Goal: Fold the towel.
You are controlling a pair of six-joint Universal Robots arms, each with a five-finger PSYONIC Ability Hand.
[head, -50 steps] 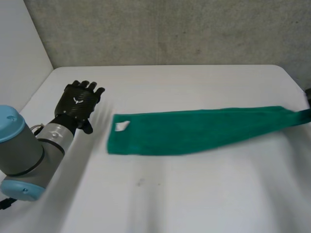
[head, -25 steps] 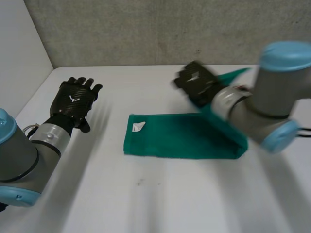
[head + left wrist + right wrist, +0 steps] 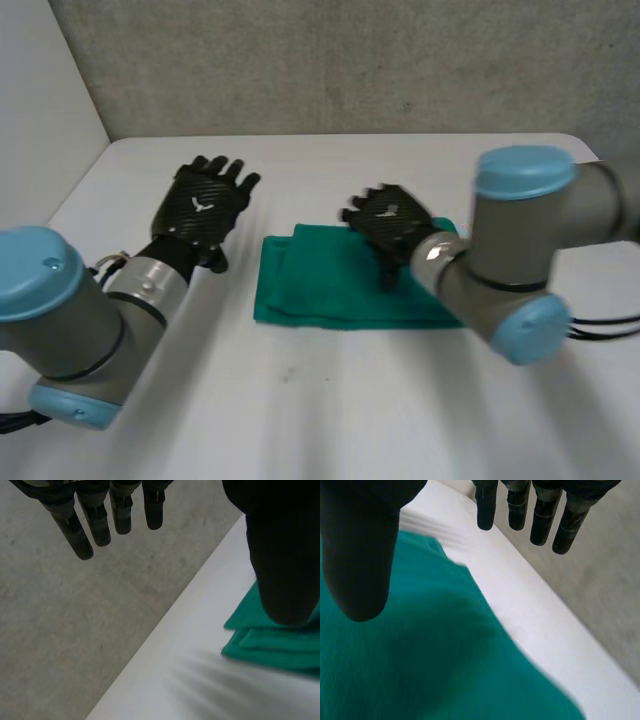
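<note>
The right hand [image 3: 360,555] hangs with straight, spread fingers [image 3: 485,510] and thumb above the green towel [image 3: 420,670], which fills the frame's near side. Beyond the towel's edge, the white table [image 3: 530,610] crosses mid-frame diagonally.

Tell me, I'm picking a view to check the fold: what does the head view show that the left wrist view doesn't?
Head view adds most of the folded towel and the right hand, open, over it. Left wrist view adds the towel's stacked layers up close, beside the left hand. Both: that hand, open and off the towel, and the white table.
</note>
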